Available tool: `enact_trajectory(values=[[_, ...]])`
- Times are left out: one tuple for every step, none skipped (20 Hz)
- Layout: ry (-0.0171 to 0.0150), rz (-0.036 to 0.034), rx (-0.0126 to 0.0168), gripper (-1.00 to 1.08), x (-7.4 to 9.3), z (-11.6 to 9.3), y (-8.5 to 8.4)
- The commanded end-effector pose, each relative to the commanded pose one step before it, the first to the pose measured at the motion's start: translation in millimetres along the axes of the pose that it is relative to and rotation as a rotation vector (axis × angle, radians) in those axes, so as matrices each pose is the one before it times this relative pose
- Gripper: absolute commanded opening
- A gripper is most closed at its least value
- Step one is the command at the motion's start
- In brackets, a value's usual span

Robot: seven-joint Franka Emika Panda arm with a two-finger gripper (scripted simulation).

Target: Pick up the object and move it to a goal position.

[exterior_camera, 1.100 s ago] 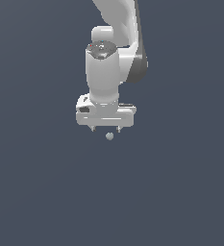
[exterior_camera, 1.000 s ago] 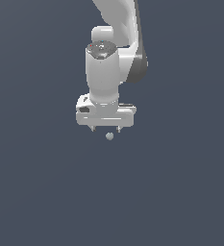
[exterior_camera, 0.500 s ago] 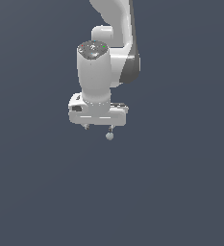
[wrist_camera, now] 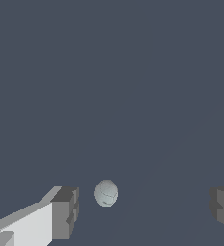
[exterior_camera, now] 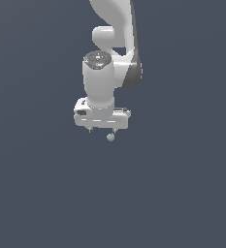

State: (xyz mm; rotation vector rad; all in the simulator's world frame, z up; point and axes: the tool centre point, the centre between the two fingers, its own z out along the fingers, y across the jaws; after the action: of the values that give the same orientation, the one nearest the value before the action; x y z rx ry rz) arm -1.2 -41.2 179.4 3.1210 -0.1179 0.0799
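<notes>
Hanging from the white Franka arm, the white two-fingered gripper points straight down with its jaws spread wide. In the wrist view the two dark grey finger pads stand far apart at opposite sides of the picture, with a broad gap of bare surface between them.

Within that gap lies the tiny pale grey-blue matte ball, nearer to one pad than to the other and touching neither. In the exterior view the ball sits just below the gripper's underside, close under the finger toward the exterior view's right rather than under the gripper's middle. Whether it lies exactly on the line between the fingertips cannot be told.

Being round, the ball has no long axis and no heading to speak of; faint curved lines mark its surface.

Beneath everything spreads a plain dark slate-grey ground, flat and uniform in both views.
</notes>
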Motion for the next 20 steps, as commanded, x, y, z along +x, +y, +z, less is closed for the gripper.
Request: enact_trajectory(values=[[-0.00727,0.01928,0.00319,1.00,-8.16,14.65,-4.47],[-0.00318,0.00983,0.00139,1.00,-4.08,6.94,-1.92],[-0.00345,0.01070,0.00138,1.00,-4.55,7.45,-2.00],[-0.00374,0.01164,0.00133,1.00,-5.05,7.95,-2.00],[-0.00402,0.01254,0.00123,1.00,-5.58,8.41,-2.00],[-0.00400,0.01255,0.00103,1.00,-5.70,8.24,-1.80],[-0.00372,0.01173,0.00078,1.00,-5.44,7.57,-1.53],[-0.00345,0.01093,0.00057,1.00,-5.15,6.92,-1.27],[-0.00316,0.01009,0.00040,1.00,-4.83,6.29,-1.05],[-0.00289,0.00927,0.00025,1.00,-4.48,5.68,-0.84],[-0.00259,0.00838,0.00014,1.00,-4.11,5.08,-0.69],[-0.00231,0.00753,0.00005,1.00,-3.73,4.50,-0.54],[-0.00204,0.00669,-0.00001,1.00,-3.32,3.94,-0.41],[-0.00176,0.00580,-0.00006,1.00,-2.90,3.38,-0.31],[-0.00148,0.00490,-0.00008,1.00,-2.47,2.84,-0.24],[-0.00121,0.00402,-0.00009,1.00,-2.03,2.31,-0.17],[-0.00094,0.00314,-0.00008,1.00,-1.59,1.79,-0.12],[-0.00066,0.00219,-0.00006,1.00,-1.15,1.27,-0.10],[-0.00042,0.00140,-0.00004,1.00,-0.68,0.77,-0.01],[-0.00014,0.00047,-0.00002,1.00,-0.23,0.26,0.00]])
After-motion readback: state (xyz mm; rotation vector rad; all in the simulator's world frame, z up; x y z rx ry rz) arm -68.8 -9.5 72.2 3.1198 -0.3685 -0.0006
